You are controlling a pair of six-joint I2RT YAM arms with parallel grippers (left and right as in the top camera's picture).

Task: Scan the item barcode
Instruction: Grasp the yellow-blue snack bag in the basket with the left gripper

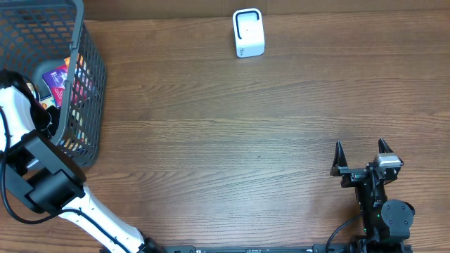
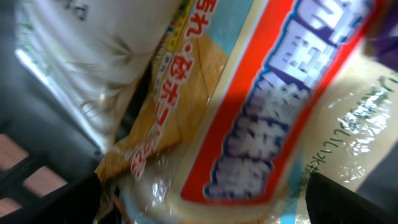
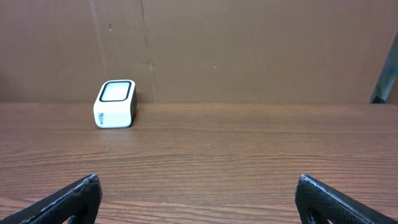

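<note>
- Step in hand, as judged: one item is to be picked out of the basket (image 1: 91,84) at the far left corner of the table (image 1: 211,140).
- The left end effector (image 2: 202,208) is seen inside the basket with its fingers wide apart, and nothing is clamped between them.
- The packet with the red band (image 2: 267,106) lies right under it, on top of a yellow packet (image 2: 186,93) and near a white bag (image 2: 93,37).
- Only the top packet should be pinched, so that the others are not pulled up too.
- The shiny wrap looks slippery, so an edge should be gripped firmly but not crushed.
- No barcode can be seen on it, so the packet may need to be turned.
- The scanner (image 1: 248,33) stands at the far edge of the table, near the middle, and the barcode should be faced toward its window.
- The right end effector (image 1: 361,151) rests near the near right corner, fingers apart, with nothing in it.
</note>
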